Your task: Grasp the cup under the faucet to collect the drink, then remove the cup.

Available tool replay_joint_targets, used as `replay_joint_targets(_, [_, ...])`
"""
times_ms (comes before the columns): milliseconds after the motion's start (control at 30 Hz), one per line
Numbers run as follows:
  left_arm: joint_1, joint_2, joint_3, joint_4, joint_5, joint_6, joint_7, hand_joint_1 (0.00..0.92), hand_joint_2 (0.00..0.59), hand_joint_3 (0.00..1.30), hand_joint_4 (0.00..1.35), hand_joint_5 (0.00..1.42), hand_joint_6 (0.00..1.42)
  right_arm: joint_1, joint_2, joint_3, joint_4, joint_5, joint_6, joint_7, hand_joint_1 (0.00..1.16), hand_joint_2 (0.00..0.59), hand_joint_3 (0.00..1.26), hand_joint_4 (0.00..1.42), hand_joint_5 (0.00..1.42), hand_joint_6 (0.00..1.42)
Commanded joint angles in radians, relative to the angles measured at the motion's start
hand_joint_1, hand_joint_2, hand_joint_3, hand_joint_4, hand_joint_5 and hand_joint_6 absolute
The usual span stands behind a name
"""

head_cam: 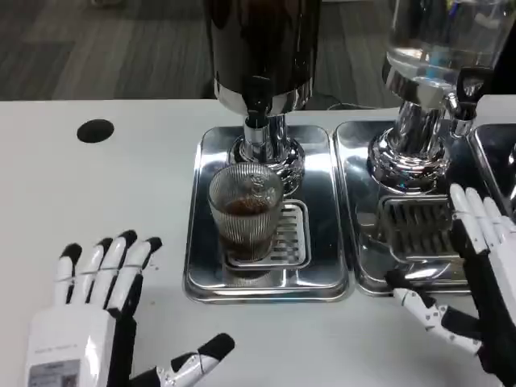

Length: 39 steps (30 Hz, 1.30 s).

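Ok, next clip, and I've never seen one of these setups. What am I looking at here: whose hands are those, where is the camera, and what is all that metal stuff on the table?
You are looking down from a camera on a humanoid robot's head or chest, so the two hands at the bottom are the robot's own. Its left hand rests over the white table with fingers spread, holding nothing. Its right hand is also open, hovering over the edge of the right tray.

The metal items are two drink dispensers. The dark dispenser stands on the left tray, and its faucet points down at a ribbed glass cup. The cup stands on the tray's drain grate and already holds some brown drink. The clear dispenser stands on the right tray. Neither hand touches the cup yet.
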<state>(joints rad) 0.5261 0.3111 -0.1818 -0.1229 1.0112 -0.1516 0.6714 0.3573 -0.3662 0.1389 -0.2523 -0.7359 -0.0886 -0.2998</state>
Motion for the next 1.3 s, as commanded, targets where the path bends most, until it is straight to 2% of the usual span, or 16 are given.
replay_joint_targets(33, [-0.02, 0.004, -0.013, 0.072, -0.009, -0.005, 0.042, 0.0, 0.066, 0.25, 0.0, 0.1, 0.01, -0.068, 0.017, 0.011, -0.044, 0.013, 0.021, 0.083, 0.46, 0.198, 0.0, 0.0, 0.0, 0.04])
replay_joint_targets(133, [-0.027, 0.004, -0.018, 0.098, -0.022, -0.008, 0.053, 0.0, 0.071, 0.27, 0.0, 0.1, 0.01, -0.138, 0.042, 0.043, -0.044, 0.008, 0.05, 0.146, 0.48, 0.187, 0.0, 0.0, 0.0, 0.03])
replay_joint_targets(267, [-0.029, 0.006, -0.013, 0.12, -0.043, -0.005, 0.068, 0.0, 0.077, 0.28, 0.0, 0.1, 0.01, -0.257, 0.092, 0.071, 0.029, 0.078, 0.095, 0.242, 0.52, 0.18, 0.0, 0.0, 0.0, 0.02])
replay_joint_targets(400, [-0.027, 0.018, 0.001, 0.133, -0.065, -0.008, 0.074, 0.0, 0.077, 0.3, 0.0, 0.09, 0.01, -0.341, 0.105, 0.11, 0.103, 0.069, 0.116, 0.29, 0.54, 0.177, 0.0, 0.0, 0.0, 0.02])
replay_joint_targets(733, [-0.026, 0.024, 0.008, 0.14, -0.084, -0.01, 0.074, 0.0, 0.083, 0.34, 0.0, 0.09, 0.01, -0.453, 0.17, 0.123, 0.245, 0.235, 0.126, 0.403, 0.55, 0.17, 0.0, 0.0, 0.0, 0.0])
replay_joint_targets(900, [-0.018, 0.023, 0.014, 0.144, -0.111, -0.019, 0.079, 0.0, 0.093, 0.42, 0.0, 0.09, 0.01, -0.484, 0.178, 0.123, 0.3, 0.274, 0.115, 0.402, 0.55, 0.169, 0.0, 0.0, 0.0, 0.0])
replay_joint_targets(1067, [-0.011, 0.024, 0.018, 0.139, -0.111, -0.013, 0.087, 0.0, 0.095, 0.42, 0.0, 0.09, 0.01, -0.517, 0.191, 0.13, 0.368, 0.282, 0.101, 0.384, 0.56, 0.165, 0.0, 0.0, 0.0, 0.0])
replay_joint_targets(1300, [-0.009, 0.026, 0.027, 0.129, -0.121, -0.017, 0.083, 0.0, 0.098, 0.42, 0.0, 0.1, 0.01, -0.535, 0.215, 0.141, 0.416, 0.288, 0.081, 0.362, 0.56, 0.162, 0.0, 0.0, 0.0, 0.0])
